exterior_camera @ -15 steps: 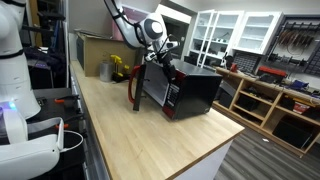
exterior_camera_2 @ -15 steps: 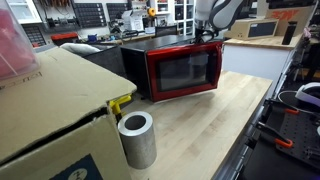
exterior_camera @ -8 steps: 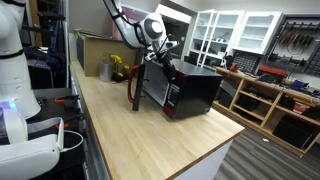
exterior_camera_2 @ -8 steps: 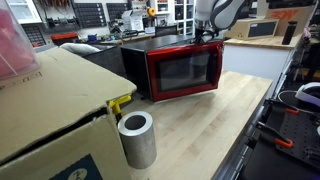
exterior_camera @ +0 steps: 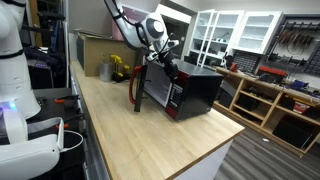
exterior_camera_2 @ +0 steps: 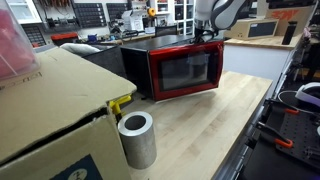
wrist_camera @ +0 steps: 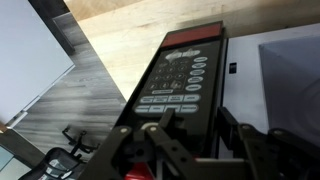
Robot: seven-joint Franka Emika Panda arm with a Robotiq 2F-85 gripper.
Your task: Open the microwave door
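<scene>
Microwave (exterior_camera: 198, 90): black casing, glossy red front. It sits toward the far end of the worktop, near the cardboard box (exterior_camera: 95, 52).

Microwave door (exterior_camera_2: 185, 72): red frame around a dark window, taking up most of the front. In an exterior view, it is wide open, swung out from the casing.

Control strip (wrist_camera: 185, 75): black keypad with a red end in the wrist view. A pale surface with a small dark slot lies just beside it.

Surface: light wooden worktop (exterior_camera: 150, 140). In an exterior view, a grey metal cylinder (exterior_camera_2: 137, 138) stands upright beside a large cardboard carton (exterior_camera_2: 50, 110).

Room: workshop with white glass-fronted cabinets (exterior_camera: 235, 30) behind, grey floor (wrist_camera: 60, 110) and a white robot body (exterior_camera: 15, 80) at the edge.

Gripper (exterior_camera: 163, 58): at the top front edge of the microwave, above the control-strip end (exterior_camera_2: 207, 38). In the wrist view (wrist_camera: 190, 150) the fingers (wrist_camera: 128, 150) are partly spread, with the near end of the strip between them. Contact with the strip cannot be told, and no firm pinch is visible.
</scene>
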